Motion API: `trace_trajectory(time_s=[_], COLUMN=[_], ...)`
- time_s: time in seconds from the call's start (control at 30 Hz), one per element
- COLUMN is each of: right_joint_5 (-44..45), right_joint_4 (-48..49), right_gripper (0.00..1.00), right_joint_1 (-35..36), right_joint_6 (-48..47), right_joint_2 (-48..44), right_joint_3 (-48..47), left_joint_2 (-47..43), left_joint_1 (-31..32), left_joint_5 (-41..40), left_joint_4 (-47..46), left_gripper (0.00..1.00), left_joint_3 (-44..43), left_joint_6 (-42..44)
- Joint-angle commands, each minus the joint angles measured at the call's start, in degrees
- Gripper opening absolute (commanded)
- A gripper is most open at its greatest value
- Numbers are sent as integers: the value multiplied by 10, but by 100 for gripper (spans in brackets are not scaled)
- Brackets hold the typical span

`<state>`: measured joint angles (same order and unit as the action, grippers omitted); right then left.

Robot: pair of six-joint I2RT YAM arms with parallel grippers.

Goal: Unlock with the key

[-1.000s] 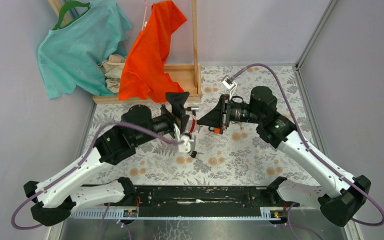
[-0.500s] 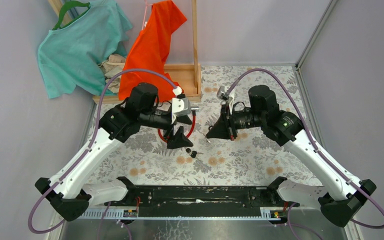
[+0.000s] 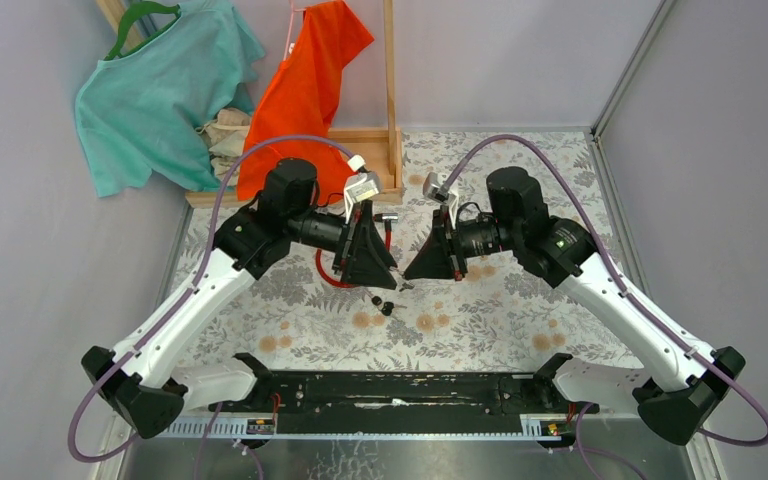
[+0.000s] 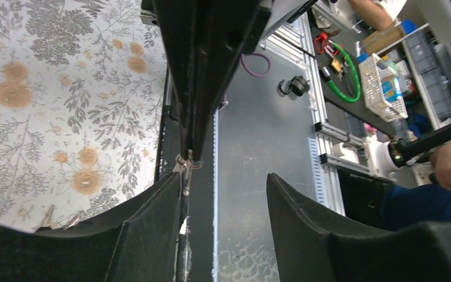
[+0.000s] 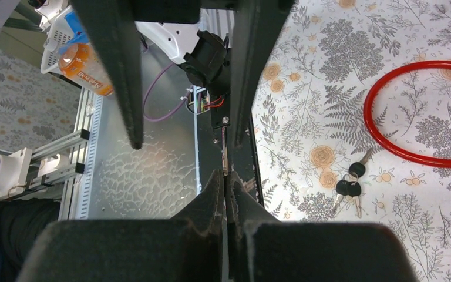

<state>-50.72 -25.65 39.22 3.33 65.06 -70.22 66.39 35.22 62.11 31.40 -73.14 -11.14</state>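
Note:
My right gripper (image 5: 225,175) is shut on a thin metal key (image 5: 225,157), whose blade sticks out past its fingertips. My left gripper (image 4: 223,179) faces it tip to tip above the table and is open. The key's tip (image 4: 184,168) lies beside its left finger, with the right gripper's fingers (image 4: 205,70) behind it. In the top view both grippers (image 3: 388,272) (image 3: 410,272) meet mid-table. The red cable lock (image 5: 387,132) lies looped on the floral cloth, partly hidden under the left arm (image 3: 322,272). A spare bunch of black-headed keys (image 5: 349,188) rests nearby (image 3: 381,303).
A wooden rack base (image 3: 365,150) with an orange shirt (image 3: 305,100) and a teal shirt (image 3: 155,90) stands at the back left. The black rail (image 3: 400,392) carrying the arm bases runs along the near edge. Grey walls close in on both sides.
The left arm has swung its gripper round to point at the right gripper, and its jaws have narrowed. The right gripper has shifted slightly down and left, still shut.

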Motion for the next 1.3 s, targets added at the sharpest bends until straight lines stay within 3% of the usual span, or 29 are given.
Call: trace_trajectory(time_s=[0.0,0.17,0.3,0.5,0.67,0.87,0.97,1.03,1.07,1.1,1.13,1.2,1.27], right_joint_5=[-11,3,7,4,4,10,16,26,33,39,41,40,41], right_joint_4=[33,42,47,47,40,28,28,40,50,67,90,150,218], right_gripper=[0,0,0,0,0,0,0,0,10,37,52,61,62], right_joint_1=[17,23,24,24,29,37,39,39,39,39,39,38,36], right_joint_6=[5,11,14,16,13,10,10,17,26,39,56,106,152], right_joint_2=[6,6,3,0,1,5,8,5,1,-4,-13,-29,-47], right_joint_3=[-26,-23,-22,-22,-23,-24,-27,-24,-19,-12,5,40,83], left_joint_2=[19,15,11,11,13,19,21,23,23,23,22,20,20], left_joint_1=[-13,-16,-15,-15,-15,-16,-16,-16,-16,-16,-16,-19,-23], left_joint_5=[48,50,47,60,83,79,71,69,70,68,64,56,58], left_joint_4=[-51,-51,-32,-16,-12,14,19,32,38,38,38,38,30], left_gripper=[59,38,29,31,44,24,0,0,0,0,0,0,0], left_joint_3=[2,7,12,14,12,7,6,0,-3,-5,-7,-12,-15], left_joint_6=[-66,-61,-40,-28,-17,8,11,22,25,26,27,27,19])
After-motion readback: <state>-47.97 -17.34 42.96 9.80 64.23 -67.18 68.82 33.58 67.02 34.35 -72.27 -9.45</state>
